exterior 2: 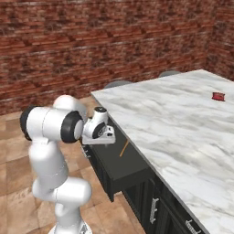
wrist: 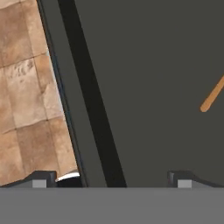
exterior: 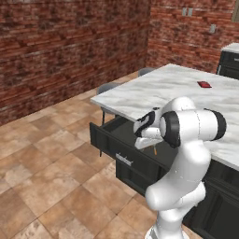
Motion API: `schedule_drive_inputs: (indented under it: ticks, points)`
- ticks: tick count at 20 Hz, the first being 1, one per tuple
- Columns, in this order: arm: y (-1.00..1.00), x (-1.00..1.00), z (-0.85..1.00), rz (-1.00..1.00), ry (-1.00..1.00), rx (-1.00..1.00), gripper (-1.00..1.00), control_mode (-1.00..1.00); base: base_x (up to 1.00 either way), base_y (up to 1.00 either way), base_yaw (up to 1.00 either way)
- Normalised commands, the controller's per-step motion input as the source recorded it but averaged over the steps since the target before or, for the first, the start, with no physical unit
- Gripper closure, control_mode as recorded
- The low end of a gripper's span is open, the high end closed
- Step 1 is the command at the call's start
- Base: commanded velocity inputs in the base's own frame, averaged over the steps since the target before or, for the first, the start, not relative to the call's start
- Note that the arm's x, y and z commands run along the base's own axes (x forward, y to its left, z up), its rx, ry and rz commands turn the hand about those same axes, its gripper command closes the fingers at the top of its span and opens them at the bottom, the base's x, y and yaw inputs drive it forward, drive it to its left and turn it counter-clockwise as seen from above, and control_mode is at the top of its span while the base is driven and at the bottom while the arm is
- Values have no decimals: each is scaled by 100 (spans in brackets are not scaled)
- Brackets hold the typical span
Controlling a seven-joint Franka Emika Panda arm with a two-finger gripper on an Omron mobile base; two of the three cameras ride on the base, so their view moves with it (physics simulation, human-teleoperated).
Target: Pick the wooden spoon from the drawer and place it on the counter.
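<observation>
The thin orange-tan wooden spoon (exterior 2: 124, 148) lies flat on the smooth dark floor of the wide black drawer (exterior 2: 119, 170), which sticks out from under the white marble counter (exterior 2: 183, 132) with grey swirls. The gripper (wrist: 112, 179) hangs above the drawer's front edge, fingers wide apart, holding nothing.

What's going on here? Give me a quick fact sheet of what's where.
drawer: pulled open under the counter
wooden spoon: lying inside the drawer, not held
tool: open, over the drawer near its front edge, spoon off to one side
counter: white marble
small red thing: on the counter's far part
floor: tan tiles
</observation>
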Motion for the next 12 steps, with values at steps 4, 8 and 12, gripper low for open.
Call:
schedule_drive_inputs:
  ticks: [4,8,12]
  points:
    - [0,40,-88,3,13,10,-100,-100,0,0,0]
    - [35,-13,-87,11,23,18,-100,-100,0,0,0]
    - [100,-74,-88,17,24,11,-100,-100,0,0,0]
